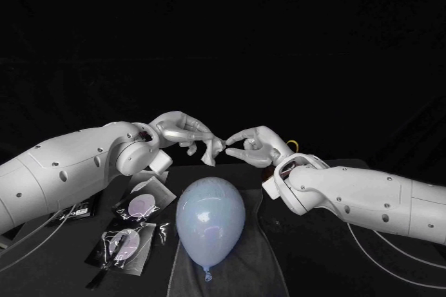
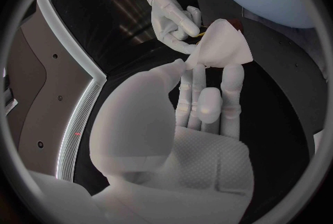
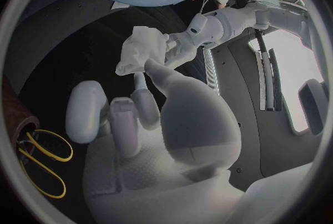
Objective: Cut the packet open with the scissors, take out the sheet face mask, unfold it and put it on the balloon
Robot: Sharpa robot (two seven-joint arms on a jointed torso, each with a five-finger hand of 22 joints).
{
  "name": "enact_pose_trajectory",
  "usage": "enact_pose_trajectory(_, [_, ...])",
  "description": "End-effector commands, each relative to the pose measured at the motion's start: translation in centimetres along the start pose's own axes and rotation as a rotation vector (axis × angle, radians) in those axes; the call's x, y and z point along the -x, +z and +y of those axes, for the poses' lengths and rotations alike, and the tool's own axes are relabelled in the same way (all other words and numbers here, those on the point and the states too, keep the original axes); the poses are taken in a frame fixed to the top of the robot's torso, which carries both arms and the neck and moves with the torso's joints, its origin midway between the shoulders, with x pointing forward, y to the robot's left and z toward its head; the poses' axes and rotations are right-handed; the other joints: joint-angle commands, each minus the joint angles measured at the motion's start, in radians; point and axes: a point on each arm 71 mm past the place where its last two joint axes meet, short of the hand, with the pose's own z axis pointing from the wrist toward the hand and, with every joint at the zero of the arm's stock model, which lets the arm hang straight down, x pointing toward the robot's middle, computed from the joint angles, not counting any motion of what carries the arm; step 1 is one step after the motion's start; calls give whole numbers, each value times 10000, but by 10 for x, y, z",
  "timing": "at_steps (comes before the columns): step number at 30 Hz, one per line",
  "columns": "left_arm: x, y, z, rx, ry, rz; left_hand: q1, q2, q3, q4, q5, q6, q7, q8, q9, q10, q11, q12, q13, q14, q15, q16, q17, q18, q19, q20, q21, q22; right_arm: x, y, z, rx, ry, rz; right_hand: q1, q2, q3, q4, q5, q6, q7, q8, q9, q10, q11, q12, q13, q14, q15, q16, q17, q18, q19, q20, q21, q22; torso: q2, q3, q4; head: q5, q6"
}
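Only my left fingertips are clamped on the folded mask (image 2: 218,43): my left hand (image 1: 191,133) holds it in the air just beyond the balloon (image 1: 211,218). Unfolding is the step in hand, I judge. Next I should draw its edges apart gently, without tearing.

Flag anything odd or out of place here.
Nothing spilled or damaged. The sheet mask is a folded wad pinched in the left robot hand, not spread out; packets lie askew beside the balloon.
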Motion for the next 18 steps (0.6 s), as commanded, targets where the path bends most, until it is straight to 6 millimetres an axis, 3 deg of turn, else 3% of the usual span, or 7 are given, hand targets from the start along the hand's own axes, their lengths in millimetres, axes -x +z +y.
enact_pose_trajectory(1, [-3,0,-2,-77,-125,210,117,-18,61,-15,39,46,14,69,190,46,-8,-47,-8,35,-3,36,-8,19,72,-29,40,16,1,1,4,332,-196,-422,17,-33,15,68,-34,-91,28,-84,-17,2,26,22,-18,834,92,68,1438,-94,10,37,26,820,-1,4,-2,7,-12])
enact_pose_trajectory(18, [-6,-1,-6,-283,-220,196,124,-22,72,-23,39,50,16,68,199,61,-11,-59,-13,64,-6,48,46,11,108,-32,73,61,-13,6,6,173,-158,327,-117,-73,-126,219,-47,14,32,-61,9,-94,52,-6,-17,833,131,85,1471,-79,-29,91,-20,827,-9,0,-16,0,-20])
